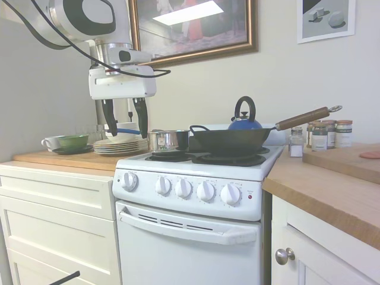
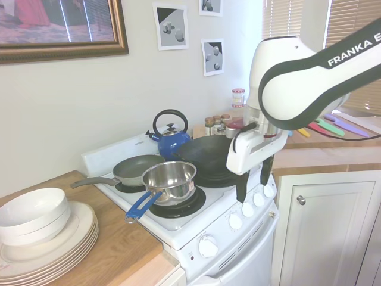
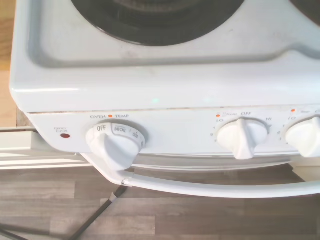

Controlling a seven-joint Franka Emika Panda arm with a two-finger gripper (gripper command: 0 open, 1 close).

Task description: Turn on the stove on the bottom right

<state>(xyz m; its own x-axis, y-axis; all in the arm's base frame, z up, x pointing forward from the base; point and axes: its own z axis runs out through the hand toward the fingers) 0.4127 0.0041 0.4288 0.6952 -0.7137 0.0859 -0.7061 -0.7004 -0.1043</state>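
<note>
The white stove [image 1: 196, 172] stands mid-frame with a row of white knobs [image 1: 205, 190] on its front panel, a red light [image 1: 250, 196] at the right end, and an oven handle [image 1: 184, 225] below. My gripper [image 1: 124, 122] hangs open and empty above the stove's front left edge, clear of the knobs [image 2: 248, 208]; in the second exterior view the gripper [image 2: 253, 179] overlaps the knob row. The wrist view looks down on the oven knob [image 3: 112, 145] pointing at OFF, a burner knob [image 3: 240, 137] beside it, and another red light [image 3: 64, 135].
A black wok [image 1: 228, 141] with a wooden handle sits on the front right burner, a steel saucepan [image 2: 169, 179] with a blue handle on the front left. Blue kettle [image 2: 171, 140] and grey frying pan [image 2: 137, 168] behind. Stacked plates [image 2: 53, 238] left, spice jars [image 1: 323, 133] right.
</note>
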